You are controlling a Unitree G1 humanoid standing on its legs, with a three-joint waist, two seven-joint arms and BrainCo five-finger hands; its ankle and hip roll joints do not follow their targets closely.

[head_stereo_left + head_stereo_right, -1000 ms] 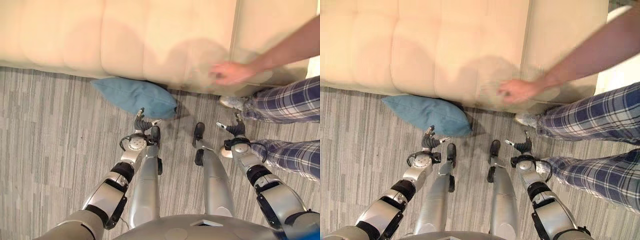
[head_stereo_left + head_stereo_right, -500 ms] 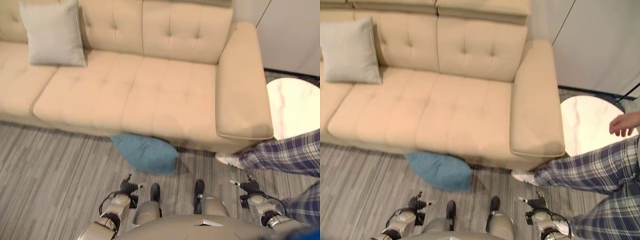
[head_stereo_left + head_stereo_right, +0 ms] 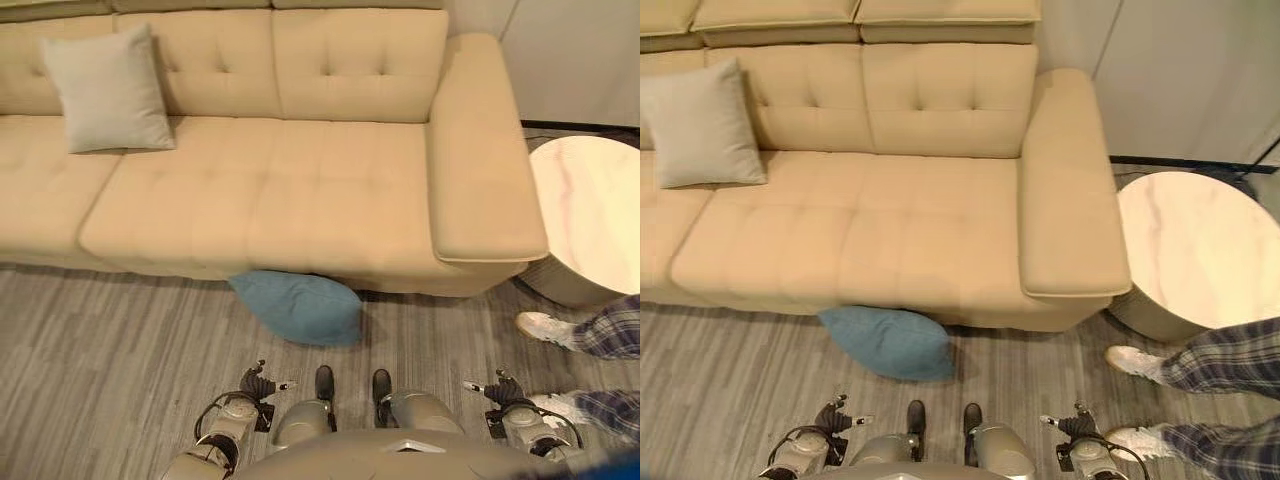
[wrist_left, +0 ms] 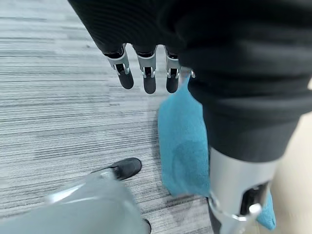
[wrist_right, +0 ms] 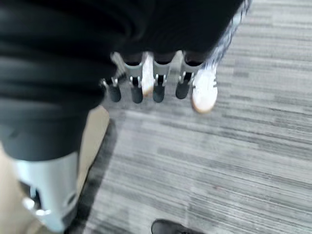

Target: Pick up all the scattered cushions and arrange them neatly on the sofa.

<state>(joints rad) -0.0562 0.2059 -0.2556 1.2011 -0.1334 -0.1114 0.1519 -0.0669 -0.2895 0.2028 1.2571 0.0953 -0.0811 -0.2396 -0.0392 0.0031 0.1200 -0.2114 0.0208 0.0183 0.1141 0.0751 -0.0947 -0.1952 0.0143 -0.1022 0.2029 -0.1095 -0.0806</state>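
The blue cushion (image 3: 298, 306) lies on the grey floor (image 3: 100, 350), pressed against the front of the beige sofa (image 3: 300, 190), with its far edge tucked under the seat overhang. A grey cushion (image 3: 108, 90) already leans upright against the backrest towards the sofa's left end.

The left hand (image 4: 145, 73) hangs low with its fingers straight and relaxed, holding nothing; the blue cushion shows just past them. The right hand (image 5: 148, 80) is likewise loose and empty, over bare floor.

The main risk is the reach. The blue cushion sits low and partly under the sofa edge, so a hand coming straight down may only pinch a corner and drag it, or push it further beneath. A one-handed grasp on soft filling could also let it sag and slip on the way up.

A person's shoes (image 3: 1130, 362) and plaid trouser legs (image 3: 1210, 360) stand near the robot's right side, beside a round marble side table (image 3: 1200, 250); a wide swing of the right arm might meet them.

How much of the blue cushion is hidden under the sofa cannot be judged. The sofa's left end is cut off, so any cushions lying there are unknown.
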